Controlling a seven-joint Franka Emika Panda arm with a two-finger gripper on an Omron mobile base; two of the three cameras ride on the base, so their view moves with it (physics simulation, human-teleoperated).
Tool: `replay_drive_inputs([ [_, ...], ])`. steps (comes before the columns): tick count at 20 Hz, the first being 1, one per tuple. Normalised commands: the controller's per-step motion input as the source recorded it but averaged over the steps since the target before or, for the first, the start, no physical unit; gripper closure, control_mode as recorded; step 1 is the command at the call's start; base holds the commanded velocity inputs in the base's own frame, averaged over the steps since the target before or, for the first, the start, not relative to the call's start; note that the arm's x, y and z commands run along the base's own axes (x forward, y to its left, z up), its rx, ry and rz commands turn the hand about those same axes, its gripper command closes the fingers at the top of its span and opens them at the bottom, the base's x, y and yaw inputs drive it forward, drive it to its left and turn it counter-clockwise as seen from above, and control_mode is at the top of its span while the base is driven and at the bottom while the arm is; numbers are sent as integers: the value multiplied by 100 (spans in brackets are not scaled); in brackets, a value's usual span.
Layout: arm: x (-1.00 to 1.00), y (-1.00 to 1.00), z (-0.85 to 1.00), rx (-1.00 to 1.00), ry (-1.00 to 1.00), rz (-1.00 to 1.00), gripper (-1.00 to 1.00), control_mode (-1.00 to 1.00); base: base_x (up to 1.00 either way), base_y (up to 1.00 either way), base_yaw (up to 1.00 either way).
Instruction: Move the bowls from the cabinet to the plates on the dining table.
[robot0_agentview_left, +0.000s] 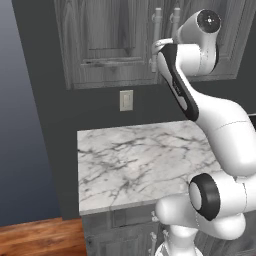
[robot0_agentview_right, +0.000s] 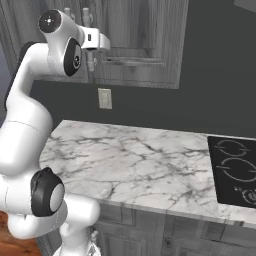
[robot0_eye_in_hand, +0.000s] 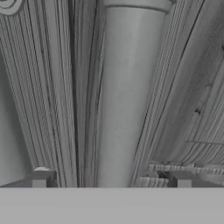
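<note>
Right up against my hand camera runs a silver bar handle, a pale cylinder standing lengthwise between my two dark finger tips. My jaws are spread as wide as they go, one tip on either side of the bar, and neither pad is pressed to it; I hold nothing. Behind the bar lies the grey woodgrain of the cabinet door. From the left base view my gripper sits raised at the door's inner edge, level with the handles. The right base view shows the same place from the other side, with the cabinet doors shut. Below it lies a marble counter with a black stove at its right end.
</note>
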Motion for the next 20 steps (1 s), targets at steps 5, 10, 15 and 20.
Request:
replay_drive_inputs([
  [5,9,0,-1,0,-1,-1,-100,-100,0,0,0],
  [10,11,0,-3,0,0,-1,-100,-100,0,0,0],
  [15,9,0,-4,1,0,-1,100,-100,0,0,0],
  [20,5,0,-3,1,0,-2,100,-100,0,0,0],
])
